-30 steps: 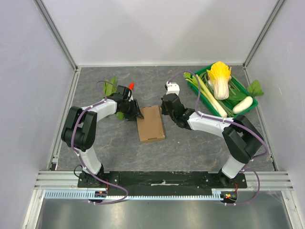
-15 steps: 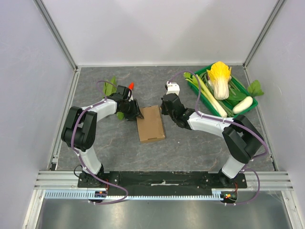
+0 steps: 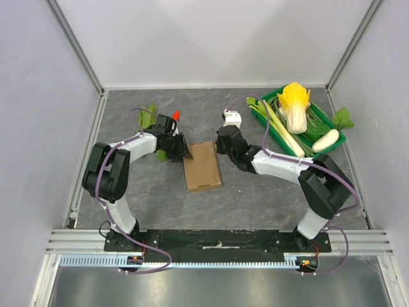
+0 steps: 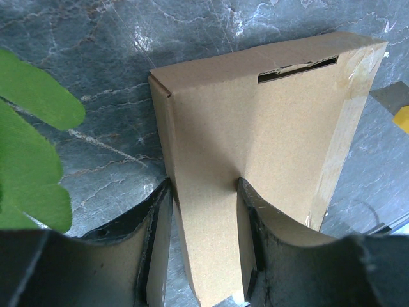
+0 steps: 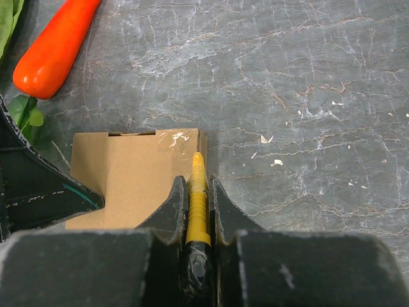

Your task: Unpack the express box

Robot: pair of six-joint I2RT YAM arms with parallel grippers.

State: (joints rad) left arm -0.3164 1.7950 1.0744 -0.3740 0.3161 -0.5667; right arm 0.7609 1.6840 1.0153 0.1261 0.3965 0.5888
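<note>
Left wrist: left pincer (image 4: 204, 192) clamps express box (image 4: 255, 128) edge; right pincer (image 5: 197, 185) clenched on yellow tool (image 5: 197, 214), tip at box corner.

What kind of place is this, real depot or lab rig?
Probably an enclosed lab test cell: blank panel walls on aluminium posts, the left arm and right arm bolted to a rail, and staged props, a green crate of vegetables and the express box.
</note>
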